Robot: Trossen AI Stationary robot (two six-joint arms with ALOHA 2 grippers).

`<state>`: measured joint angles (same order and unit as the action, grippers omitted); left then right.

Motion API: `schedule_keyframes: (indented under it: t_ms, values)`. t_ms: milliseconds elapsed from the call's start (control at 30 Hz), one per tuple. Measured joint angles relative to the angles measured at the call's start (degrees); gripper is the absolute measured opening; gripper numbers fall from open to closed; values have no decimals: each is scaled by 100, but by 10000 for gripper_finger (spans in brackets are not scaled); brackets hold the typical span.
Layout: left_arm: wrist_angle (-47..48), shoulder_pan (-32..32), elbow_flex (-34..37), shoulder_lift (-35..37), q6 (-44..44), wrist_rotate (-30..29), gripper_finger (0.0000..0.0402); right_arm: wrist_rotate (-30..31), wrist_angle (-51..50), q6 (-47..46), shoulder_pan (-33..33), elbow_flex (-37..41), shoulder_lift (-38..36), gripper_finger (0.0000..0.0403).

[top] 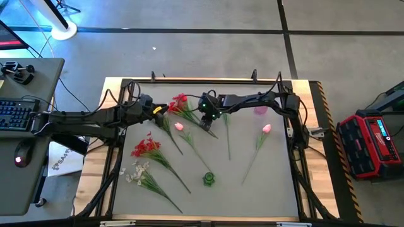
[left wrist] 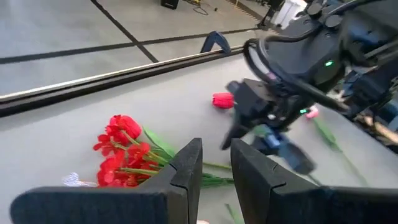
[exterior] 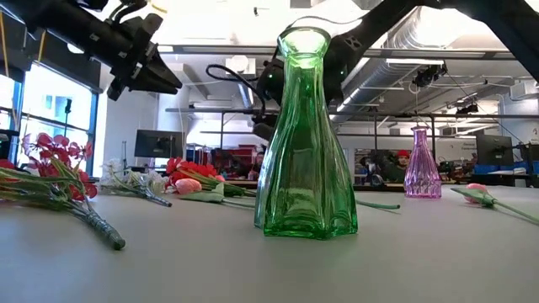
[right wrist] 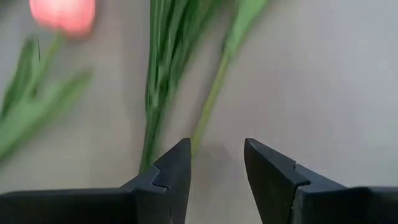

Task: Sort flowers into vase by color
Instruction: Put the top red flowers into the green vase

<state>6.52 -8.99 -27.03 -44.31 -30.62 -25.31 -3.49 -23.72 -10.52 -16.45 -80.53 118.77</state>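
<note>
Green vase (exterior: 305, 143) closest to the low camera, upright at the mat's near edge, empty. Pink vase (exterior: 422, 164) far back on the right, empty too. Flowers all flat on the mat (top: 271, 176): red cluster (top: 146, 147) and white spray (top: 136, 171) on the left, red bloom (top: 180, 101) and pink bud (top: 179, 126) mid-back, a second pink bud (top: 266, 128) on the right.

Right gripper (right wrist: 216, 163) low over the green stems (right wrist: 163, 74) by the first pink bud, fingers parted a little, nothing between them yet. Left gripper (left wrist: 216, 163) raised near the back left, narrow gap, empty, aimed toward the right arm.

Likely risks: several stems lying close together under the right fingers, so easy to pinch two at once or the wrong colour. Thin stem, easy to slip or swing. Both arms crowded mid-back, could clash.
</note>
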Motion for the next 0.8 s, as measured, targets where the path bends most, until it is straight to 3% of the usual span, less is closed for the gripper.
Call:
schedule_keyframes:
  t_ms: [233,500,800]
  values:
    - [-93,0,0,-121,-35,136,74,-144,-481,-104,50,4,-651,138]
    - [-430,-2,0,-143,267,169,74,687,-399,-208,79,-4,-1815,138]
    - [-454,9,0,-235,-171,269,74,-171,-171,-1098,202,4,-1868,138]
